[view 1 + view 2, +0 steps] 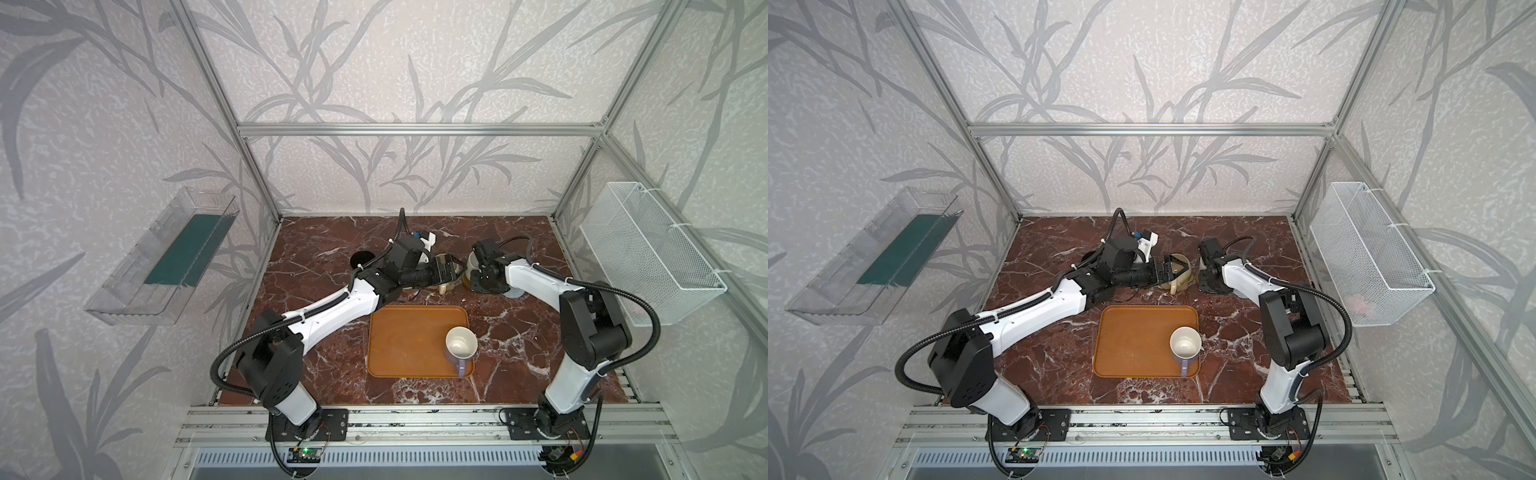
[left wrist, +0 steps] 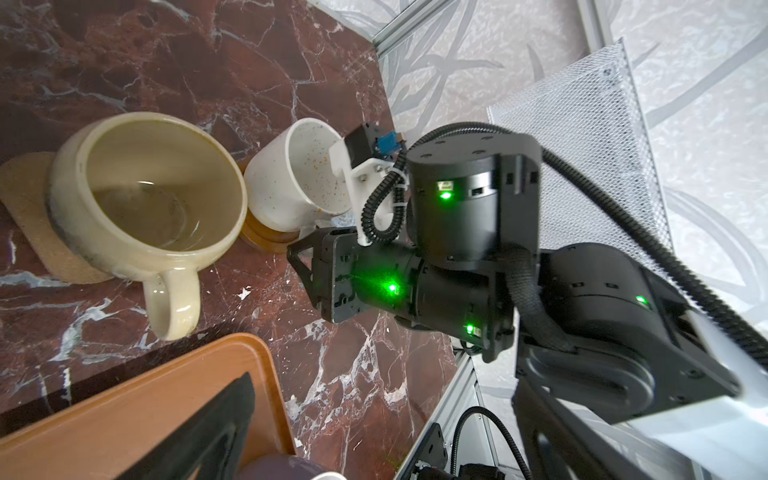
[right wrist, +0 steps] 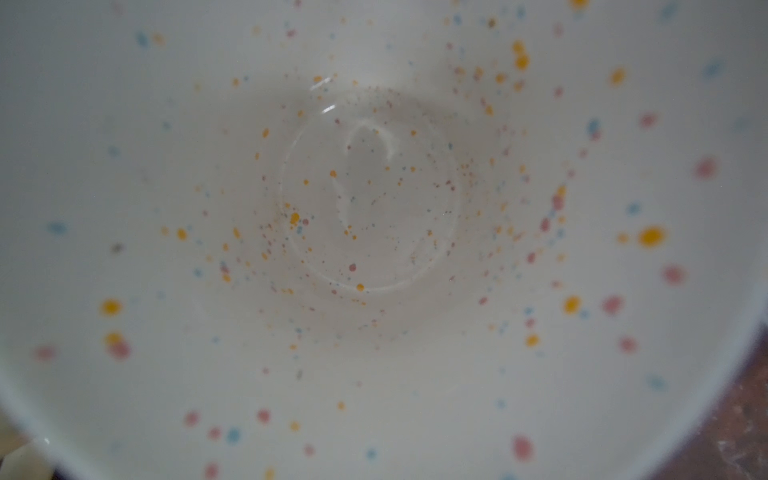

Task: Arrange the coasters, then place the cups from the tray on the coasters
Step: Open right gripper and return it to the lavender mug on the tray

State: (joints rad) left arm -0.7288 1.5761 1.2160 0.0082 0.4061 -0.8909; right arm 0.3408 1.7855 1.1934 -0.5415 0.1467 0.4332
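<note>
In both top views the orange-brown tray (image 1: 407,345) holds a lavender cup (image 1: 460,345) at its right edge. Behind the tray a cream-yellow cup (image 2: 145,199) stands on a tan coaster (image 2: 25,208), and my left gripper (image 1: 451,266) hovers open over it. Just to its right a white speckled cup (image 2: 299,174) sits on a brown round coaster (image 2: 266,239). My right gripper (image 1: 478,270) is at that cup with its fingers hidden; the right wrist view shows only the cup's inside (image 3: 374,187). A black coaster lies further left. A grey-blue coaster (image 1: 515,294) peeks from under the right arm.
A clear plastic bin (image 1: 162,257) hangs on the left wall and a white wire basket (image 1: 648,249) on the right wall. Aluminium frame posts stand at the table's back corners. The left arm stretches across the table's middle, behind the tray.
</note>
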